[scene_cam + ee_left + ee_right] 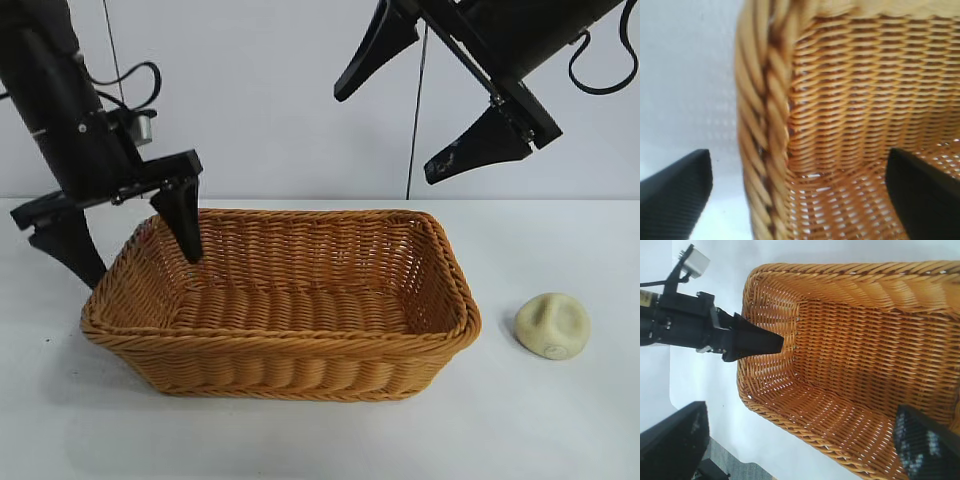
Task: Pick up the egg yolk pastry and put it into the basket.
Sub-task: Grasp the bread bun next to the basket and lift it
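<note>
We see left gripper point(130, 245) wide open, straddling basket point(300, 345) left rim; right gripper point(420, 110) wide open, high above; egg yolk pastry point(553, 325) on table point(560, 420) right of basket.

The black left gripper point(130, 245) hangs low with fingers spread apart; the black right gripper point(410, 135) is raised high, fingers wide apart.

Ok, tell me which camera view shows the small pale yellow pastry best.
The exterior view. There the small, pale yellow, dented dome-shaped pastry lies fully visible on the white table, right of the golden-brown woven wicker basket. Neither wrist view shows it; both are filled by the basket.
</note>
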`<move>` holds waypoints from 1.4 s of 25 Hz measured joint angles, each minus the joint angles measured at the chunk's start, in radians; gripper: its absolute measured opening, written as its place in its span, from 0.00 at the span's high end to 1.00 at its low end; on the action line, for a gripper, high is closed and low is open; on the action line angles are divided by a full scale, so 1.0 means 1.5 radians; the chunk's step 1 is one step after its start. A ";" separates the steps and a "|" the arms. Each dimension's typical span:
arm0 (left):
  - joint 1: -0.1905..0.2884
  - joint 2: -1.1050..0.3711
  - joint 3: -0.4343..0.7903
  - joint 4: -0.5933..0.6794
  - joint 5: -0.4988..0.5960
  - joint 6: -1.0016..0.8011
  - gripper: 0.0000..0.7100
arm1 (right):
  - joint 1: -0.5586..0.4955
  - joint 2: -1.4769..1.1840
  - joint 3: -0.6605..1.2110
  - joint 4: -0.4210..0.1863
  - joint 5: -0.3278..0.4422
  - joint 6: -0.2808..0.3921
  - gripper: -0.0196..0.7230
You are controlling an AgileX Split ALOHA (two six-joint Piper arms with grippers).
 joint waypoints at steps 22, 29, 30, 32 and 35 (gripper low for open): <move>0.125 -0.054 -0.116 0.245 0.070 -0.047 0.03 | 0.000 0.000 0.000 0.000 0.000 0.000 0.04; 0.129 -0.146 -0.021 0.241 0.070 -0.029 0.03 | 0.000 0.000 0.000 0.000 0.000 0.000 0.04; 0.129 -0.169 0.003 0.241 0.070 -0.027 0.03 | 0.000 0.000 0.000 0.000 0.000 0.000 0.04; 0.129 -0.223 0.048 0.241 0.070 -0.024 0.03 | 0.000 0.000 0.000 0.000 0.000 0.000 0.04; 0.129 -0.315 0.119 0.241 0.070 -0.020 0.03 | 0.000 0.000 0.000 0.000 0.000 0.000 0.04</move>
